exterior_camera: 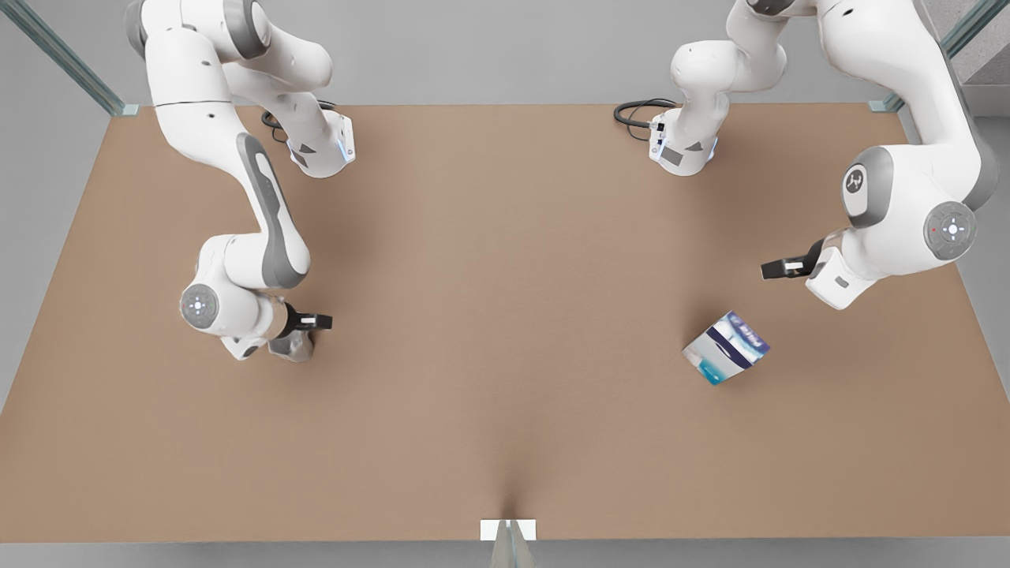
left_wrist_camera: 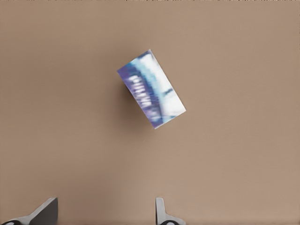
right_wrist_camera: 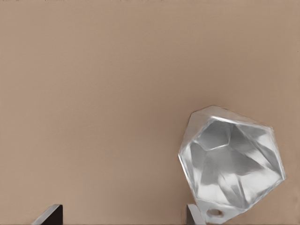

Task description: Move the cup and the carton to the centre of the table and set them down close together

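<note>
The white and blue carton (exterior_camera: 726,347) lies tilted on the light brown table (exterior_camera: 505,260), toward the front view's right. My left gripper (exterior_camera: 777,268) hovers just behind it, open; in the left wrist view the carton (left_wrist_camera: 151,89) sits ahead of that gripper (left_wrist_camera: 105,216), apart from the fingers. The grey-silver faceted cup (exterior_camera: 293,345) rests at the front view's left, directly under my right gripper (exterior_camera: 316,321). In the right wrist view the cup (right_wrist_camera: 232,161) lies beside one fingertip (right_wrist_camera: 193,214), outside the gap of the open right gripper (right_wrist_camera: 122,216).
Both arm bases (exterior_camera: 322,150) (exterior_camera: 683,150) stand at the back of the table with black cables (exterior_camera: 635,114) beside them. A small white marker (exterior_camera: 507,529) sits at the middle of the front edge. Open tabletop lies between the two objects.
</note>
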You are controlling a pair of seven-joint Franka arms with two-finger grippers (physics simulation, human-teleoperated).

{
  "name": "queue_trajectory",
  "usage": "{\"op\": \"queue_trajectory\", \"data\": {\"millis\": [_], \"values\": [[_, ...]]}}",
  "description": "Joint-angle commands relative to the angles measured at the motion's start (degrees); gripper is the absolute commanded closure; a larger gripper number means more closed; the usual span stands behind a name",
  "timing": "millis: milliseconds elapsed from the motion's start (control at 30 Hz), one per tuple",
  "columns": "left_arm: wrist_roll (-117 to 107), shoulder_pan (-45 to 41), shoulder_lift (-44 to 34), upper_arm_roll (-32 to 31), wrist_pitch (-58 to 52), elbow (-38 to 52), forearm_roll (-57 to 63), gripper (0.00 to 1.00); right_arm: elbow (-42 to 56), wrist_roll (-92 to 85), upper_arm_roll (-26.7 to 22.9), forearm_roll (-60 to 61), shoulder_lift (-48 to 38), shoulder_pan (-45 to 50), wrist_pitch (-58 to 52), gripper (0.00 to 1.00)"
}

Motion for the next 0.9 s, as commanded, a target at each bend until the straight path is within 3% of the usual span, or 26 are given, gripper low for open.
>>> {"op": "queue_trajectory", "data": {"millis": [0,33,133,267,433,667,867], "values": [[0.04,0.03,0.0,0.0,0.0,-0.09,0.0,0.0,-0.5,0.17,0.0,-0.17,-0.04,0.02,1.47,0.04],[-0.05,0.03,0.0,0.0,0.0,0.0,0.0,0.0,-0.24,6.76,1.14,-5.34,-0.04,0.02,2.62,0.04],[0.04,0.03,0.08,0.0,0.0,0.0,0.0,0.0,-3.67,7.56,1.32,-5.79,-2.24,-0.94,9.56,0.04],[0.04,0.03,0.08,0.0,0.0,0.0,0.0,0.0,-3.67,8.35,1.41,-5.09,-3.38,-1.65,10.97,0.04],[0.04,0.03,0.08,0.0,0.0,0.0,0.0,0.0,-2.79,-4.22,2.99,3.88,-3.91,-1.82,9.91,0.04],[-0.05,0.03,0.35,0.0,0.0,0.0,0.0,0.0,-2.44,-8.88,2.29,3.96,-3.64,-2.44,4.55,0.04],[0.04,0.03,0.35,0.0,0.0,0.0,0.0,0.0,-0.51,-8.96,0.97,3.52,-0.74,-2.35,7.54,0.04]]}}
